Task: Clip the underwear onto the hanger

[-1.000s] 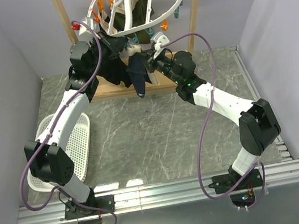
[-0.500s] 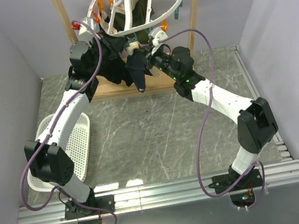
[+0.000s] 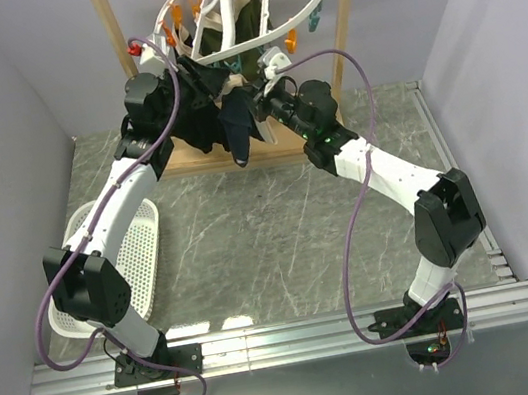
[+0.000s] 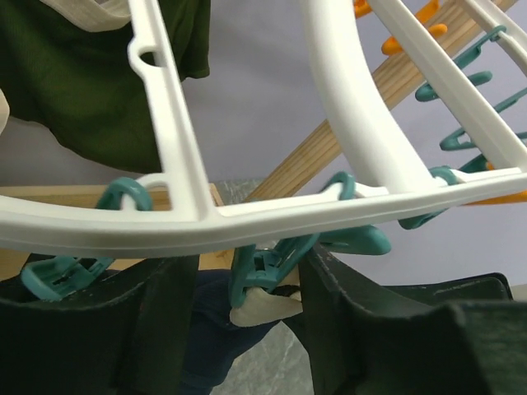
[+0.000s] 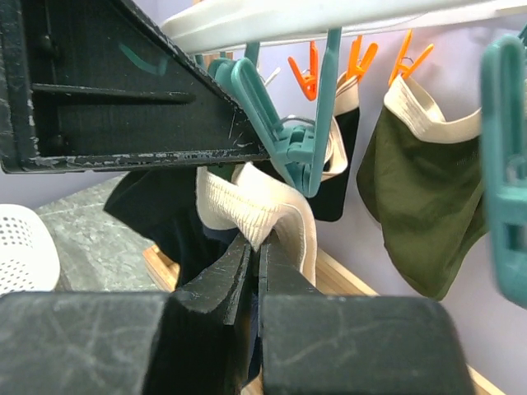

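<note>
White hanger (image 4: 165,226), teal pegs (image 4: 272,263) and orange pegs (image 5: 309,74); dark navy underwear (image 3: 235,126) with a ribbed pale beige waistband (image 5: 263,210); an olive-green garment (image 5: 420,214) with a cream band (image 5: 432,111); a pale wooden frame (image 3: 111,30); a grey table (image 3: 272,247) veined like marble; a white perforated basket (image 3: 147,257); purple cables (image 3: 39,336).

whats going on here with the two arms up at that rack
Two robot arms are pegging the dark navy underwear onto the white hanger. The right claw is shut on the beige waistband and holds it up just under a teal peg. The left claw sits around that peg, with the waistband at the peg's tip. Whether the peg has gripped it can't be told. An olive garment hangs from the rack nearby.
</note>
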Action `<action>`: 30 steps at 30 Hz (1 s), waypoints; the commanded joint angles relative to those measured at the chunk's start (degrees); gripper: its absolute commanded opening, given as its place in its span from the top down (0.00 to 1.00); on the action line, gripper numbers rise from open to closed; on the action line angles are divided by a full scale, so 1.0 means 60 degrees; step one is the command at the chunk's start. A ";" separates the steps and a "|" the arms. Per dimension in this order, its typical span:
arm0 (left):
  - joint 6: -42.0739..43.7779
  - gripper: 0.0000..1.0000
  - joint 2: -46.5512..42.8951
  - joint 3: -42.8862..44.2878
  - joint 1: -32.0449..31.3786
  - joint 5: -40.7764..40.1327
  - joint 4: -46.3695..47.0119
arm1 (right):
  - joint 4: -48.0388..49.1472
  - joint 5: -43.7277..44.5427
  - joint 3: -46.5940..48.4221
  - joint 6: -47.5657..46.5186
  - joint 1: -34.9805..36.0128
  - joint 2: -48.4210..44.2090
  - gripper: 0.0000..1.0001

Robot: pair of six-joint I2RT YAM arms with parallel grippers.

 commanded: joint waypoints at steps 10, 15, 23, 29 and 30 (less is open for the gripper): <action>-0.0552 0.13 -0.0829 -0.0550 0.0532 0.0108 0.0430 | -0.0176 -0.0317 0.0912 0.0453 0.0030 0.0237 0.98; -0.0348 0.12 -0.1356 -0.1326 0.0649 0.0196 0.0371 | -0.0045 -0.0288 0.0443 0.0498 0.0176 0.0164 0.81; 0.0121 0.05 -0.1855 -0.1928 0.0796 0.0357 -0.0126 | -0.0073 -0.0156 -0.0158 0.0600 0.0352 0.0062 0.57; 0.0400 0.02 -0.1812 -0.2059 0.1015 0.0751 -0.0171 | -0.0176 -0.0142 -0.0641 0.0586 0.0352 -0.0099 0.50; 0.0501 0.01 -0.1797 -0.2060 0.1059 0.0796 -0.0157 | -0.0176 -0.0171 -0.0714 0.0586 0.0352 -0.0143 0.49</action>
